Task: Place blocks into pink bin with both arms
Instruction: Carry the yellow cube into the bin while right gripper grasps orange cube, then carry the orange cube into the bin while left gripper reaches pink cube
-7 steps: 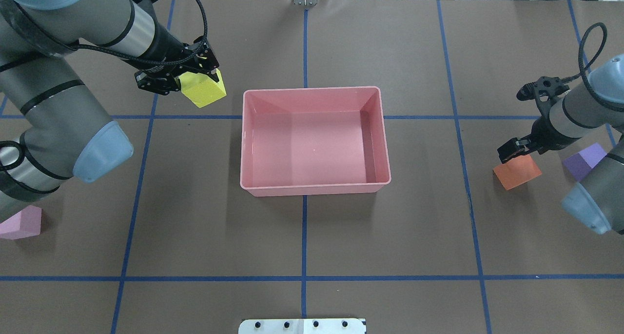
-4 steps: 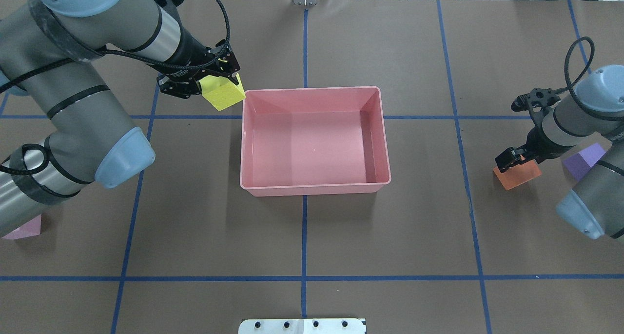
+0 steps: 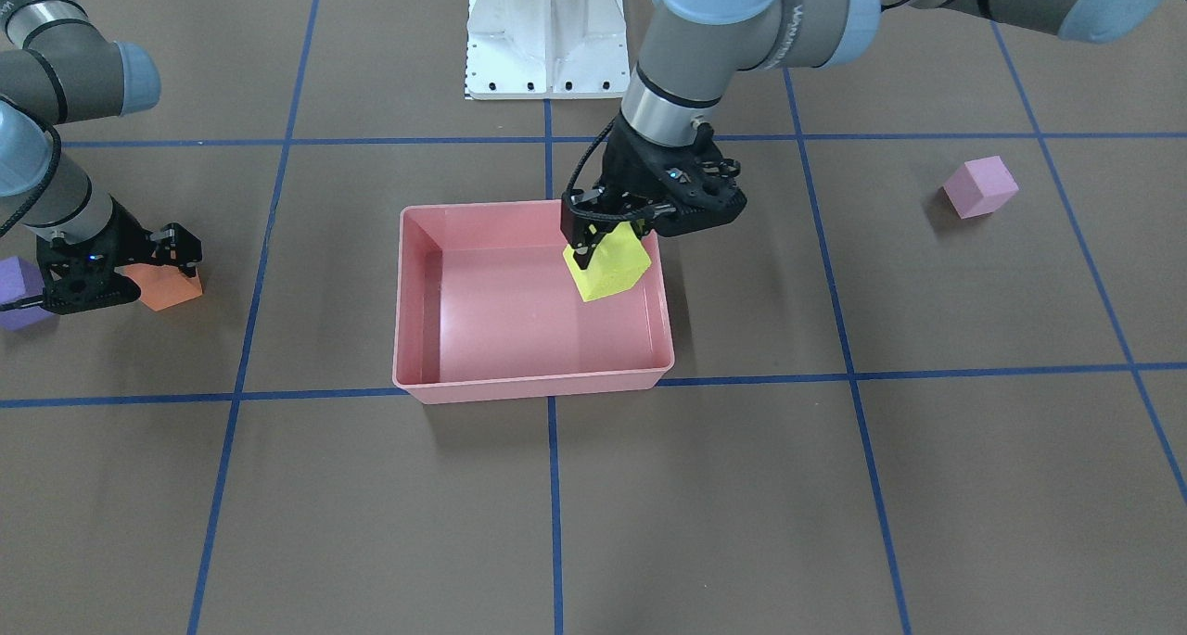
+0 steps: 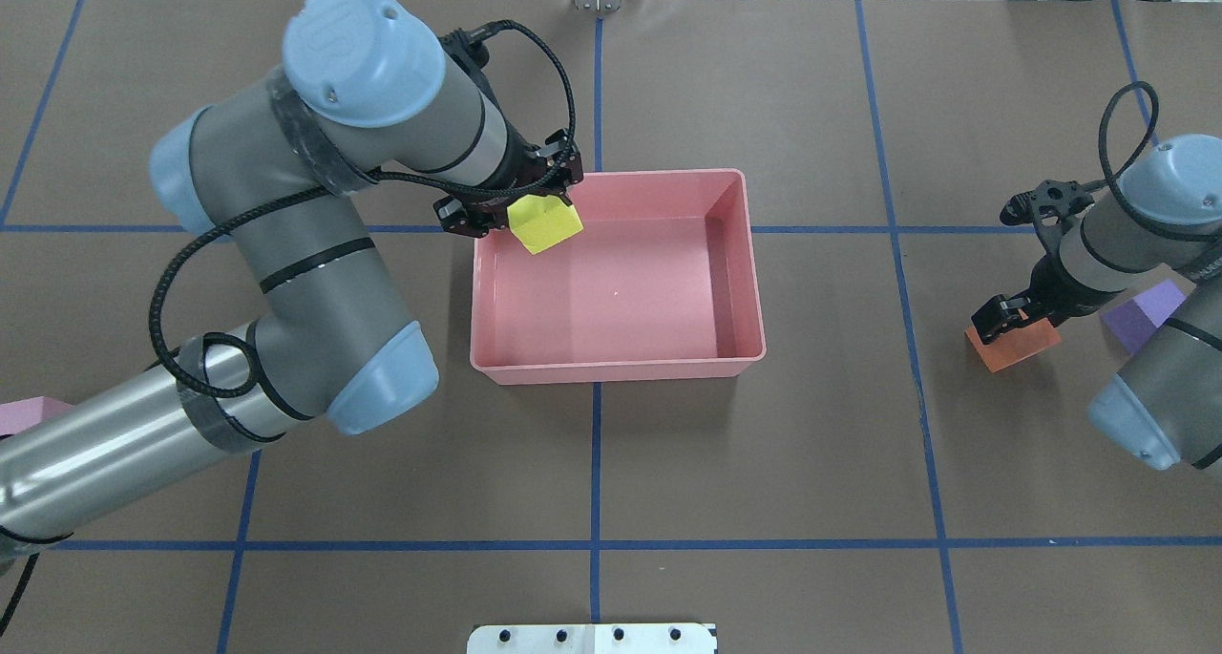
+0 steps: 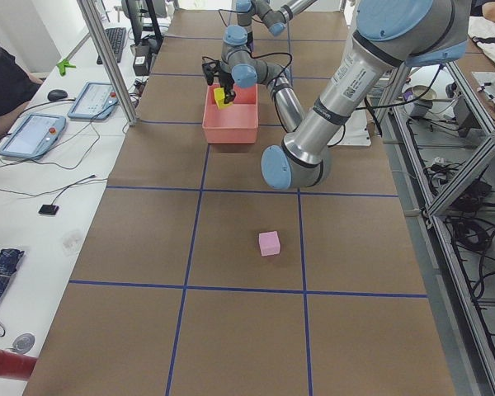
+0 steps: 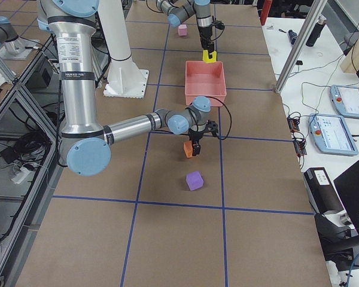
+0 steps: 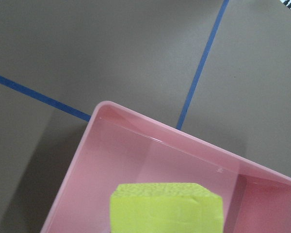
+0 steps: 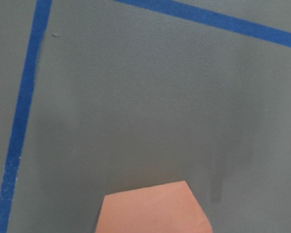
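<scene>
Now we hold the yellow block point(image 4: 546, 228), likely light and squashy, pinched by opposite flat faces in the left end effector point(image 4: 523, 211).

The tabletop point(image 4: 764, 463) is brown, crossed by blue lines point(image 4: 595, 463). The bin point(image 4: 621, 372) is salmon pink. There is a yellow block point(image 4: 546, 227), an orange block point(image 4: 1017, 346), a purple block point(image 4: 1141, 315) and a light pink block point(image 3: 979, 186). The left arm point(image 4: 305, 282) and right arm point(image 4: 1127, 234) are grey with light blue caps.
</scene>
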`<state>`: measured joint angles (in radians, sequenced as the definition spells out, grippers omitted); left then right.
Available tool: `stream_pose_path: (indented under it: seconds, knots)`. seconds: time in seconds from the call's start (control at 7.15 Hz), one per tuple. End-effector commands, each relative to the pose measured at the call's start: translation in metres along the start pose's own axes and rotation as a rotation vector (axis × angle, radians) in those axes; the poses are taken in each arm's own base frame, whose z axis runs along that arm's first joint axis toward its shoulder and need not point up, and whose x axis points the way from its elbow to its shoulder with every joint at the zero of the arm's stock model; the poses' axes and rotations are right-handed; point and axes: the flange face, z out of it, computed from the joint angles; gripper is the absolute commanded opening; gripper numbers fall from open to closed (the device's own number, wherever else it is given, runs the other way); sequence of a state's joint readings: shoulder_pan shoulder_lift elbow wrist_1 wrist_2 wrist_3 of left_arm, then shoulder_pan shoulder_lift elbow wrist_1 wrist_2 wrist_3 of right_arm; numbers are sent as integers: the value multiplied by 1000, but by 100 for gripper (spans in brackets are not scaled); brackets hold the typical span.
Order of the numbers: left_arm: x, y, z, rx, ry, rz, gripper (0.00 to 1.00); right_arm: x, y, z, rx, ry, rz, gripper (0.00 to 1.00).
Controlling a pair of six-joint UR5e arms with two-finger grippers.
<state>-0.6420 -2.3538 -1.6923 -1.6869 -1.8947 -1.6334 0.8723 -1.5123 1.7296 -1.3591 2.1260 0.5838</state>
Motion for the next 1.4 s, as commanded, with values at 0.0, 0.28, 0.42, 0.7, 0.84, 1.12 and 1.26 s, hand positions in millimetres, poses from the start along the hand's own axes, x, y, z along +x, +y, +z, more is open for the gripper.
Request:
stream_pose_path:
  seconds: [0.0, 0.28, 0.42, 0.7, 0.84, 1.12, 1.26]
  knots:
    - [16, 34, 15, -20, -1, -23, 29, -1, -1, -1, 3, -2, 4, 54]
    - [26, 44, 24, 65, 10, -34, 100, -4, -4, -6, 28, 15, -6, 0]
    - [32, 46, 19, 62, 23, -26, 100, -9, -6, -13, 34, -1, -15, 0]
    - [32, 31, 2, 78, 37, 5, 100, -9, -25, -76, 73, -137, 19, 0]
    - [15, 0, -7, 78, -9, 70, 100, -1, -47, -133, 55, -277, 80, 0]
    - [-82, -66, -53, 24, -85, 218, 100, -48, -92, -229, 28, -367, 137, 0]
    - [-151, -92, -68, -5, -122, 315, 100, -89, -109, -256, 7, -354, 143, 0]
